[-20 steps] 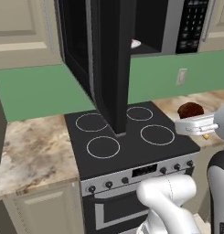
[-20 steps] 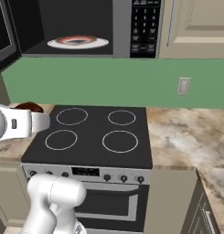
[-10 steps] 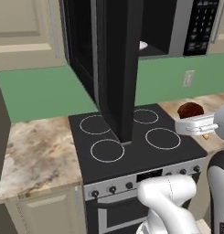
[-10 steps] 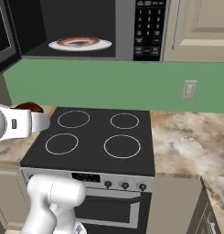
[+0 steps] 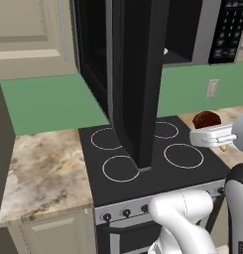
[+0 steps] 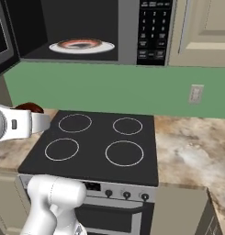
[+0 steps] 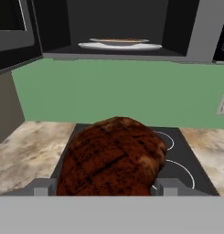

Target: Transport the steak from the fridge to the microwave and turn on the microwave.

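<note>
From the left base view, we see the gripper (image 5: 212, 130) carrying the steak (image 5: 207, 119) beside the stove (image 5: 152, 158), well below the microwave (image 5: 192, 30), whose open door (image 5: 140, 74) hangs out over the burners. We should swing wide of that door's edge as we lift.

In the right base view, the steak (image 6: 29, 108) sits at the stove's (image 6: 95, 147) left edge, and the plate (image 6: 81, 46) waits inside the microwave (image 6: 109, 30), up and to the right. We judge the rise must clear the cavity's lower lip before we push in.

From the hand view, the fingers (image 7: 164, 187) clasp the steak (image 7: 113, 157) on both sides, and the plate (image 7: 120, 45) lies straight ahead above it. We should keep level and release over the plate's middle.
</note>
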Tool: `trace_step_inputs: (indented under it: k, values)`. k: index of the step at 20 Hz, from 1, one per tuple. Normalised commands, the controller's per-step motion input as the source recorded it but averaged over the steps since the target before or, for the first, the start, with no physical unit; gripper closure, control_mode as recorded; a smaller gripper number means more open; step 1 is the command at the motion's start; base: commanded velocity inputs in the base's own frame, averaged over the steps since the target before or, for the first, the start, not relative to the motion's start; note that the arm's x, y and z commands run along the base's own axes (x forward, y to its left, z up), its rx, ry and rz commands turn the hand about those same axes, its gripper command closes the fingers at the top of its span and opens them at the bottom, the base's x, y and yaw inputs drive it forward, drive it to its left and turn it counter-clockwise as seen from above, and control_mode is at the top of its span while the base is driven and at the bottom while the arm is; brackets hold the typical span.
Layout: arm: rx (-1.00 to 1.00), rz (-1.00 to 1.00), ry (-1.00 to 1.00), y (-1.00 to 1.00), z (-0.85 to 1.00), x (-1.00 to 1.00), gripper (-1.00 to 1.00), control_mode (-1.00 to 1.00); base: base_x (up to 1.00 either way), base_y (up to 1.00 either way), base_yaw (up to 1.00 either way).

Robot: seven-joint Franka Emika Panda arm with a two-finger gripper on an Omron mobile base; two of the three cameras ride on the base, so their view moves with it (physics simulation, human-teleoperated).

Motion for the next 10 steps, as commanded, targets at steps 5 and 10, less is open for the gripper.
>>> trace_step_inputs:
  k: [5, 10]
  values:
    - [0.00, 0.00, 0.00, 0.00, 0.00, 0.00, 1.00, 1.00, 0.33, -0.01, 0.06]
    - [0.00, 0.00, 0.00, 0.00, 0.00, 0.00, 1.00, 1.00, 0.31, -0.02, 0.05]
